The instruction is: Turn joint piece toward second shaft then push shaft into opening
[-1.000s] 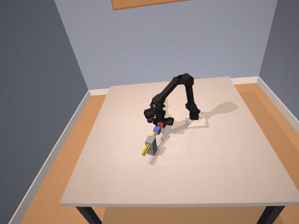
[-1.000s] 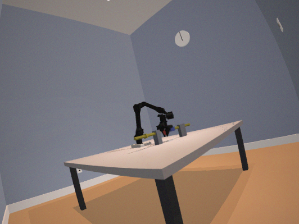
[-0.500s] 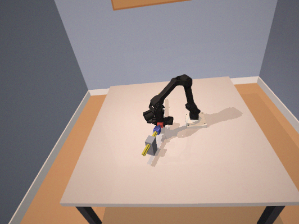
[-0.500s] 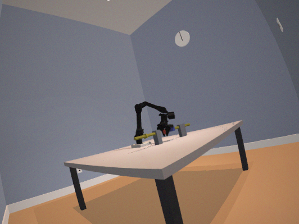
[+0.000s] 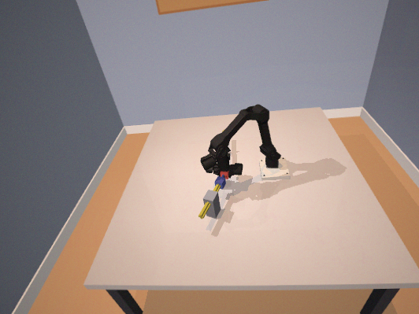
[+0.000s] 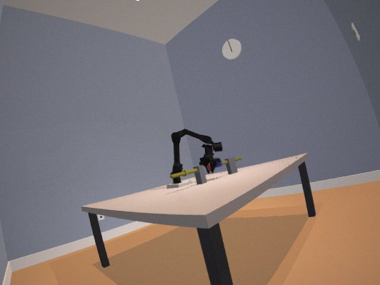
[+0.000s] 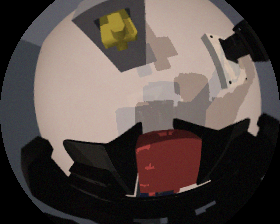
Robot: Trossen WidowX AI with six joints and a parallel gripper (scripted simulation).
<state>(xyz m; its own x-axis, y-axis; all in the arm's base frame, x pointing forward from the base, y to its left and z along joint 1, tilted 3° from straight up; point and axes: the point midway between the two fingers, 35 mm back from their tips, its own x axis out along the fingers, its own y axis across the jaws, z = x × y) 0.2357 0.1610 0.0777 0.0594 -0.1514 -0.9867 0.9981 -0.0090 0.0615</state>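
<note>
The red joint piece sits between the fingers of my gripper, which is shut on it from above. A blue hinge part links it to the first yellow shaft, held in a grey block. The second yellow shaft runs through the second grey block; its end is apart from the red piece. The red piece's opening is not visible, so its exact direction cannot be told.
The arm's white base plate stands on the table, to the right of the joint in the top view. The arm hides the second block and most of its shaft there.
</note>
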